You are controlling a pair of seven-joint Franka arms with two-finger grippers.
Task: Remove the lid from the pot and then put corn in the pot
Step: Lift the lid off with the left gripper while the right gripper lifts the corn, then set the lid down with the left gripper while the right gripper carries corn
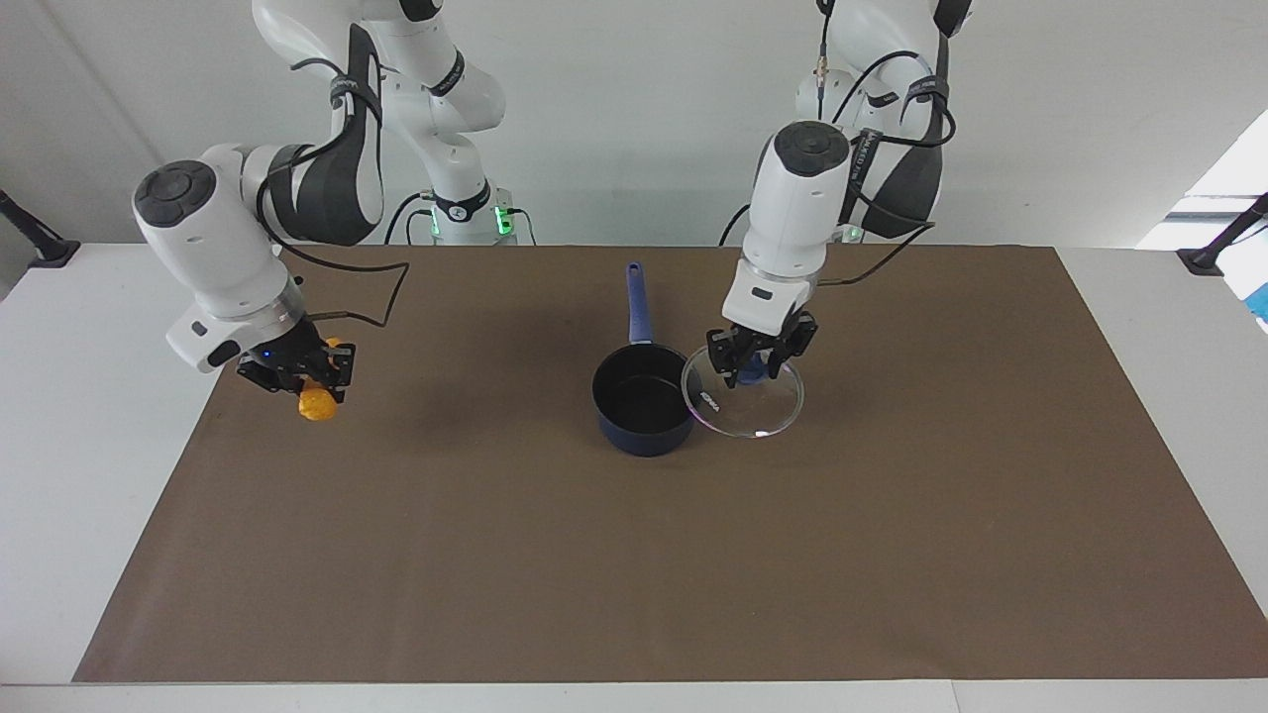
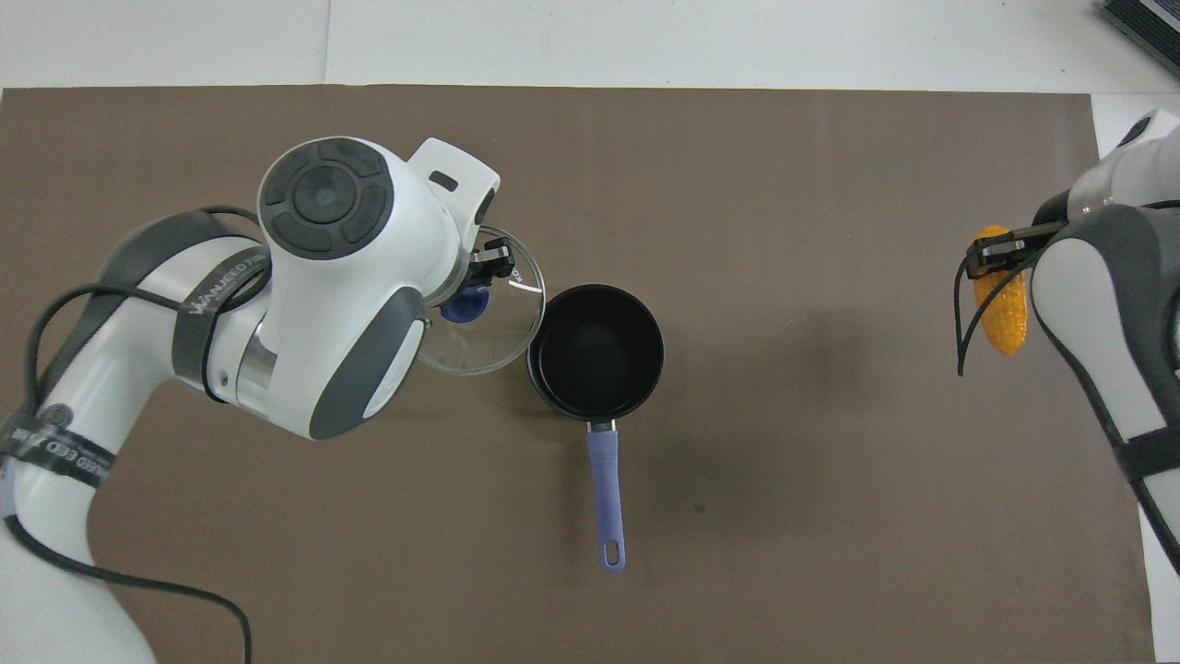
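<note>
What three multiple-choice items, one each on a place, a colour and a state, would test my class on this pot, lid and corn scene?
1. Where is the lid?
A. On the pot
B. Beside the pot, toward the left arm's end of the table
C. Under the corn

2. What colour is the pot's handle?
A. Red
B. Blue
C. Yellow

3. What is the state of the corn?
A. Held by the right hand
B. Lying in the pot
C. Lying loose on the mat

Answers:
1 B, the lid sits next to the open pot with the left hand at its knob.
2 B, the long handle shows blue in both views.
3 A, the right hand's fingers clasp the corn, and the pot's inside is bare.
</note>
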